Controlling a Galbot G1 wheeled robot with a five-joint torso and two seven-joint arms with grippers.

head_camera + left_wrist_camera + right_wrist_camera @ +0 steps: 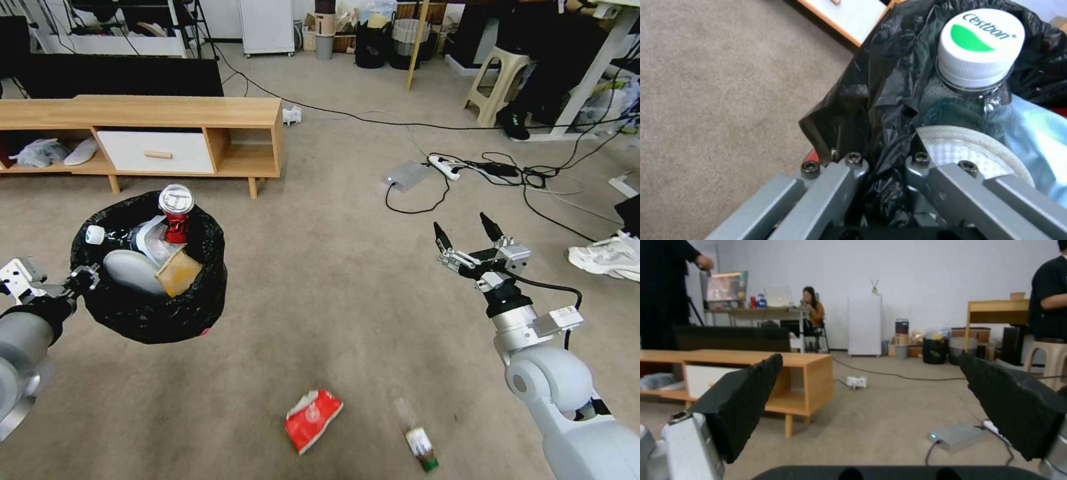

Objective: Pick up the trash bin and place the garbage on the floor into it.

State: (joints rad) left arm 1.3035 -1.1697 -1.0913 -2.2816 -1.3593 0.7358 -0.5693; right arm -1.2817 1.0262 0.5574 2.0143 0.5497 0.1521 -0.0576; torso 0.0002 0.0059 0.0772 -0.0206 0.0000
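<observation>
My left gripper [85, 275] is shut on the rim of the trash bin [143, 313], held above the floor [347, 300] at the left. Its black bag holds a red can [177, 215], a capped bottle [100, 235], a brown paper box [177, 271] and a white round piece. The left wrist view shows the fingers [849, 173] pinching the bag's edge [871, 110] beside the bottle cap [980, 46]. My right gripper [469, 235] hangs open and empty over bare carpet at the right. Garbage on the carpet near me: a flattened red carton [312, 419] and a small bottle [416, 435].
A low wooden TV stand [167, 137] stands behind the bin. A grey power brick [407, 176], power strip and black cables [533, 180] lie beyond the right gripper. White sneakers [610, 256] sit at the right edge. A plastic stool [499, 83] and dark bins are farther back.
</observation>
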